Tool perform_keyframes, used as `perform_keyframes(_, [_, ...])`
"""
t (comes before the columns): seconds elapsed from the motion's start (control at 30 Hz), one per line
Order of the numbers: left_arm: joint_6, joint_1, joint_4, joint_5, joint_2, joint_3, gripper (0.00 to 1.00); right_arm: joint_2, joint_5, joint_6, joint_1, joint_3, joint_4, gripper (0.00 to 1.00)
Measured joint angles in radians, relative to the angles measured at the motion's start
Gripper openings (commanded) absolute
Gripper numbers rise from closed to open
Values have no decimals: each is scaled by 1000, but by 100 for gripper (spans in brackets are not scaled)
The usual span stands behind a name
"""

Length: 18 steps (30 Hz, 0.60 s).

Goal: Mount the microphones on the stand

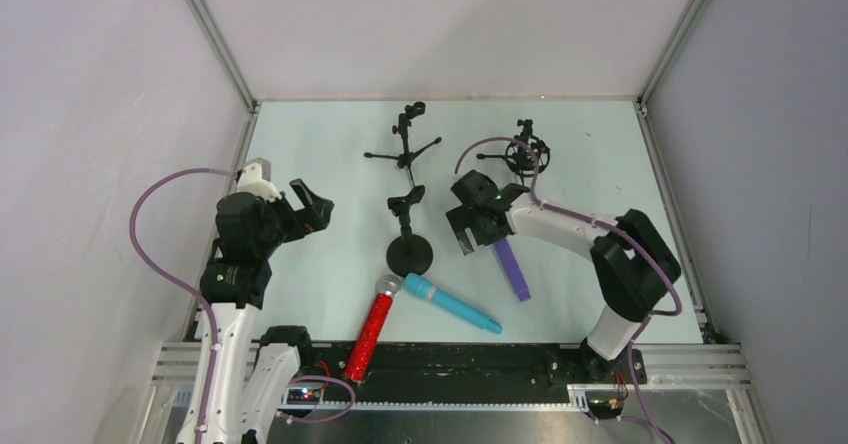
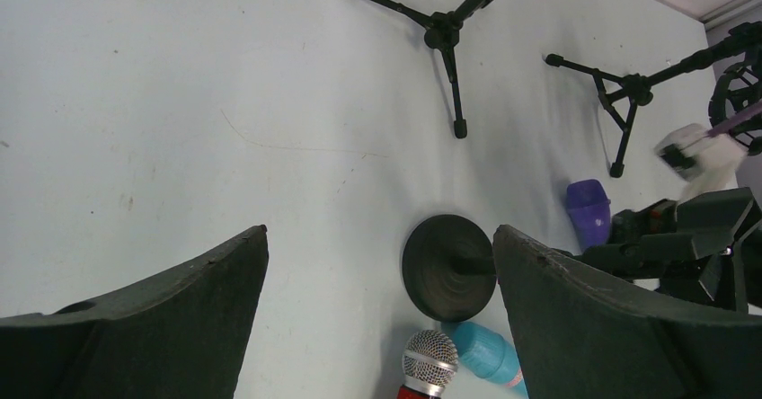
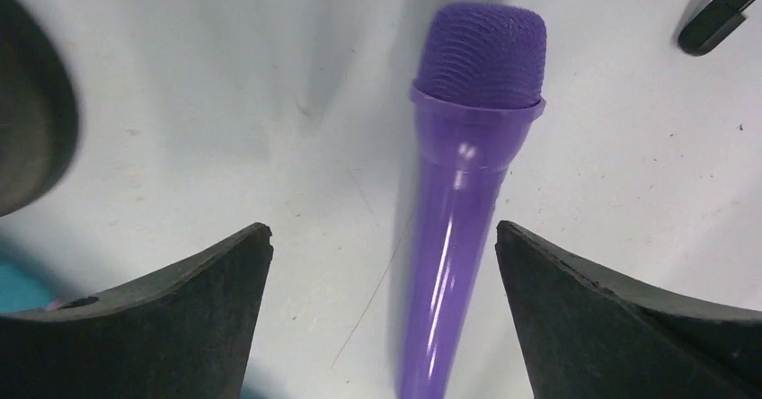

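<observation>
- left gripper (image 1: 312, 206), left side of the top view: jaws wide apart, nothing in them.
- red microphone (image 1: 372, 332) and teal microphone (image 1: 452, 304) lie flat at bottom centre, heads just beside the round-base stand (image 1: 409, 254).
- purple microphone (image 1: 512, 269) lies flat right of centre. The right gripper (image 3: 382, 237) hovers over it, jaws spread either side, not touching.
- Looks like the pick-up step to me: next it needs to drop, close on the handle, then carry it to a stand's clip.
- No brand or writing I can read.
</observation>
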Motion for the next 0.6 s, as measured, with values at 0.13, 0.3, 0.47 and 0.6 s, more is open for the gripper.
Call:
perform_keyframes(0.13, [0,0,0,0,0,0,98,-98,-114,5,-45,0,12,99])
perform_keyframes(0.3, [0,0,0,0,-2,0,98,-145,-205,18,-93,0,24,99])
perform_keyframes(0.47, [0,1,0,0,-3,0,98,-143,-178,23,-107,-3,11,99])
perform_keyframes(0.6, [0,1,0,0,-3,0,98,-122,-97,42,-111,-12,-5,97])
